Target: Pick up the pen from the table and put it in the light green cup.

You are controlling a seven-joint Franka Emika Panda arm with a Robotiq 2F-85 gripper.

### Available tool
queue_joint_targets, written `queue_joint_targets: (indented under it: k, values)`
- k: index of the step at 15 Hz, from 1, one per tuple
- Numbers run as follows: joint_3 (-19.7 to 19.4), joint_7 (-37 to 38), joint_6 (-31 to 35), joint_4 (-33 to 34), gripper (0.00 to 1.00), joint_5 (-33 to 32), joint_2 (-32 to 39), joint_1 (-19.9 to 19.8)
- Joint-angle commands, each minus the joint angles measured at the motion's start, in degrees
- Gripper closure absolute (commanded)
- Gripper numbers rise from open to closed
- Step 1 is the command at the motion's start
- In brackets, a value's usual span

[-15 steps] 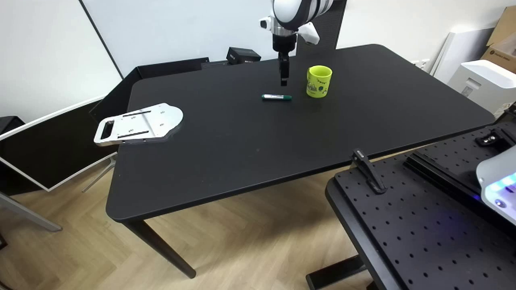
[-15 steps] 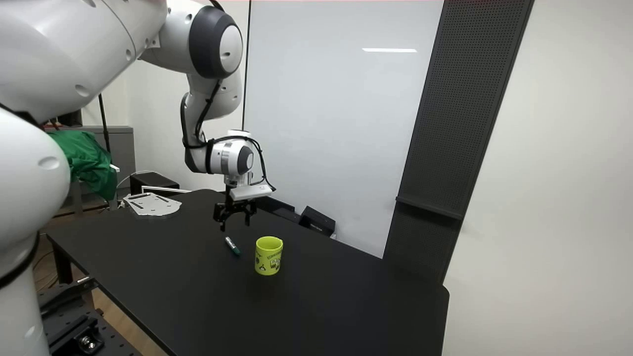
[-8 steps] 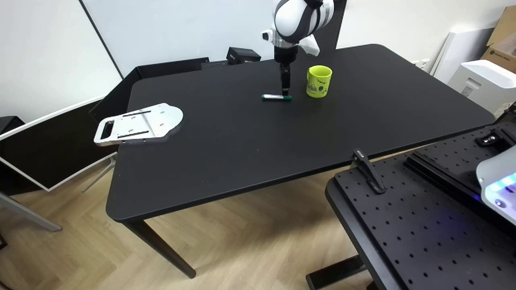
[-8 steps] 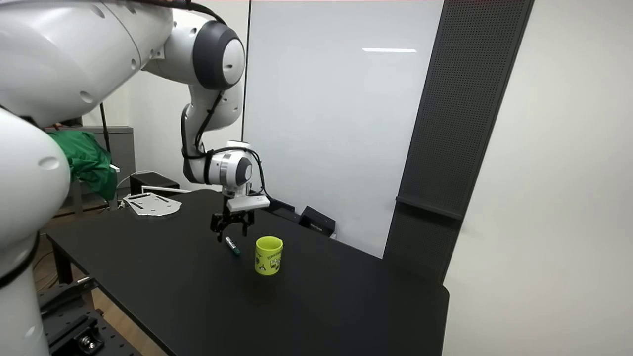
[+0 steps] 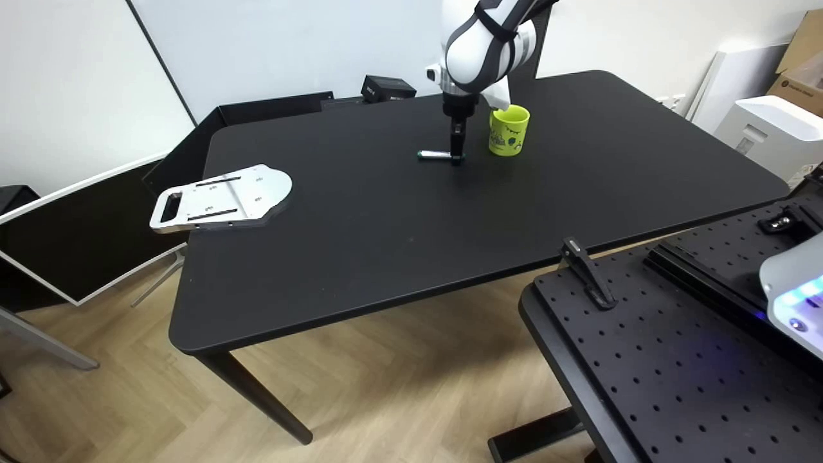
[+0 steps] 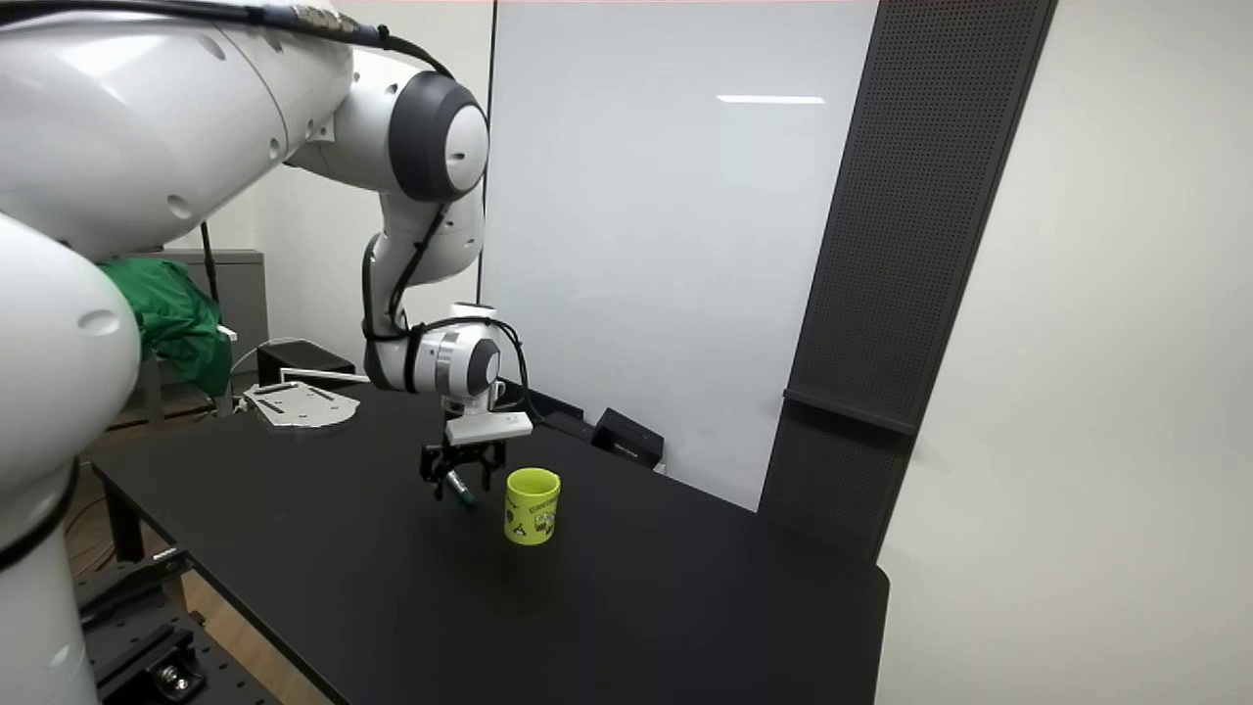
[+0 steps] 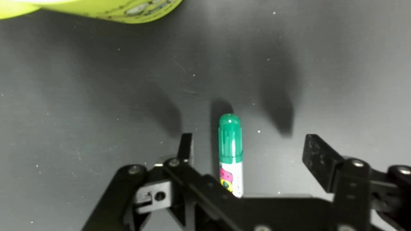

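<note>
The pen is a marker with a green cap and white barrel. It lies flat on the black table [image 5: 360, 238] in both exterior views [image 5: 434, 155] [image 6: 468, 500]. In the wrist view the pen [image 7: 230, 141] lies between the open fingers, nearer the left one and touching neither; its rear end is hidden behind the gripper. My gripper [image 7: 250, 144] is open, low over the pen's cap end in both exterior views [image 5: 456, 161] [image 6: 462, 489]. The light green cup [image 5: 508, 132] stands upright beside the cap end [image 6: 532, 509]; its lower edge shows top left in the wrist view [image 7: 106, 9].
A white plate with a handle slot [image 5: 222, 196] lies at the table's far end, also in an exterior view [image 6: 303, 404]. A black box [image 5: 388, 88] sits behind the back edge, by the whiteboard. A black perforated board [image 5: 643, 360] stands beside the front edge.
My gripper has come down from above the table to the pen's cap end, staying open. The pen and the cup have not moved.
</note>
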Motion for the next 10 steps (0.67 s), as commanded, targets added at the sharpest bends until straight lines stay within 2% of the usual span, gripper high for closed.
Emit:
queue_joint_targets:
  k: [1,9,10]
  values:
    - [-0.84,4.65,-0.03,2.04,0.42,-2.0,1.8,0.81]
    - [-1.89,7.91,-1.96,3.74,0.97,-4.0,2.12,1.48]
    - [-2.03,8.07,-2.36,3.81,0.99,-4.06,1.86,1.51]
